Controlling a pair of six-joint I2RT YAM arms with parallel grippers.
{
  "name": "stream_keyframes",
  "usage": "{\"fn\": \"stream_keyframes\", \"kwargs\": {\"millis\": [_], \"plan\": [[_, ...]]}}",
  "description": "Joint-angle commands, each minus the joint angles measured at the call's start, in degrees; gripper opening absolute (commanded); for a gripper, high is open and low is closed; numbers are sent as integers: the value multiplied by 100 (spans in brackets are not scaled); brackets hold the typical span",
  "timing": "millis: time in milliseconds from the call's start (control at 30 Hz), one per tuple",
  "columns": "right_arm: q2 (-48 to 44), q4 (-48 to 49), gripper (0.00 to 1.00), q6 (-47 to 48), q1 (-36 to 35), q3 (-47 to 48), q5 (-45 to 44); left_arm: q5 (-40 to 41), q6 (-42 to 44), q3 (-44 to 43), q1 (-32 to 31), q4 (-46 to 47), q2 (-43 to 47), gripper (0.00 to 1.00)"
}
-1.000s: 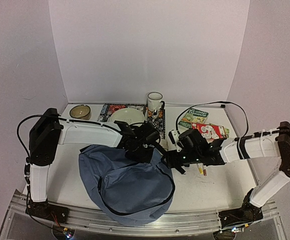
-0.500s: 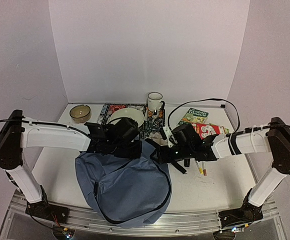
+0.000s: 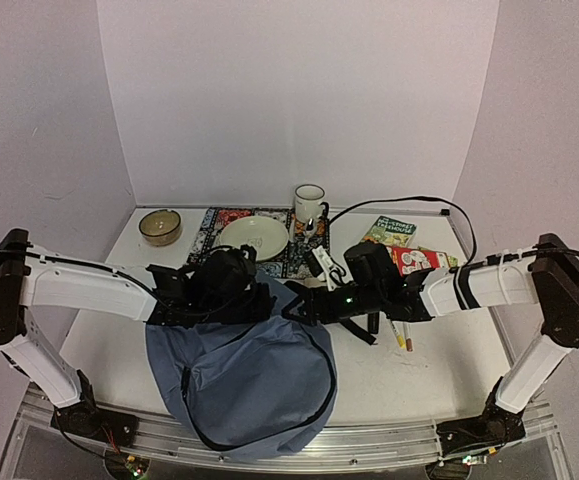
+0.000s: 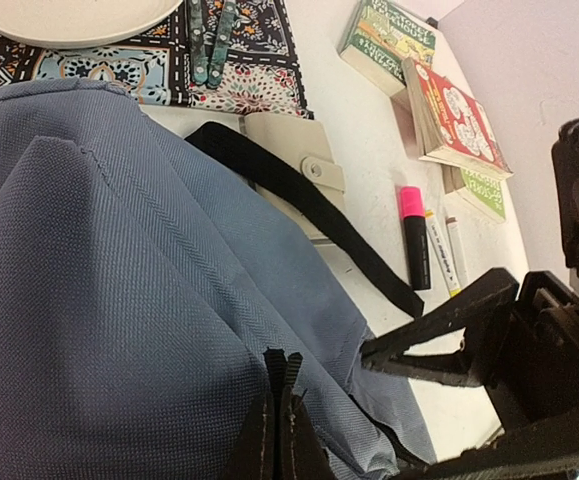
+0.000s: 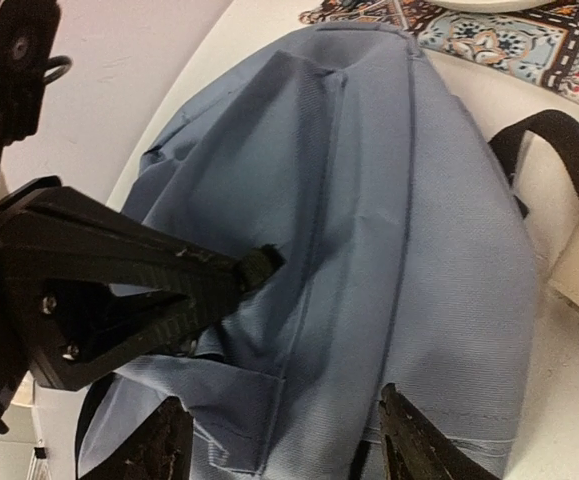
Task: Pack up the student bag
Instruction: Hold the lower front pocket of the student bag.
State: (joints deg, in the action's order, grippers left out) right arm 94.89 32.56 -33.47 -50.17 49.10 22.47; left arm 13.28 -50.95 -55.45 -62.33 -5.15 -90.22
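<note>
The student bag [image 3: 244, 380], slate-blue fabric with a black zipper line, lies slumped at the table's front centre and fills the left wrist view [image 4: 119, 250] and the right wrist view [image 5: 389, 200]. My left gripper [image 3: 261, 300] is shut, its tips [image 4: 284, 365] pinching a fold of the bag's fabric near its top edge; the pinch also shows from the right wrist [image 5: 262, 263]. My right gripper [image 3: 304, 306] stands open just to the right, its two fingers straddling the bag's cloth [image 5: 281, 415] without closing on it. A black strap [image 4: 309, 200] trails off the bag over the table.
Behind the bag lie a patterned mat [image 3: 219, 218] with a white plate [image 3: 254, 236] and cutlery [image 4: 212, 40], a mug [image 3: 309, 203] and a small bowl [image 3: 159, 224]. Books [image 3: 404, 250] are stacked back right. A pink highlighter [image 4: 414, 235], pens and a beige case [image 4: 279, 140] lie beside the strap.
Both grippers have moved left, and the bag's top has been dragged left with them. The left arm now stretches lower across the table.
</note>
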Motion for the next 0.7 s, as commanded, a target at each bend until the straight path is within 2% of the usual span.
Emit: {"fn": "stream_keyframes", "kwargs": {"millis": [0,167,233,333,467,567,667], "plan": [[11,300,62,87,-46,0,520,41,-152,44,-40,724,332,0],[219,373,56,152,-98,85,815,130,-283,206,-35,925,392,0],[261,373,49,176,-114,95,869,173,-344,259,-38,989,442,0],[321,351,33,261,-112,96,815,250,-392,369,-35,1095,574,0],[352,220,0,372,-115,169,742,238,-394,484,-34,1156,719,0],[257,159,0,454,-130,176,713,182,-349,591,-33,1155,787,1],[183,-58,0,642,-168,246,598,187,-321,695,-34,1161,892,7]]}}
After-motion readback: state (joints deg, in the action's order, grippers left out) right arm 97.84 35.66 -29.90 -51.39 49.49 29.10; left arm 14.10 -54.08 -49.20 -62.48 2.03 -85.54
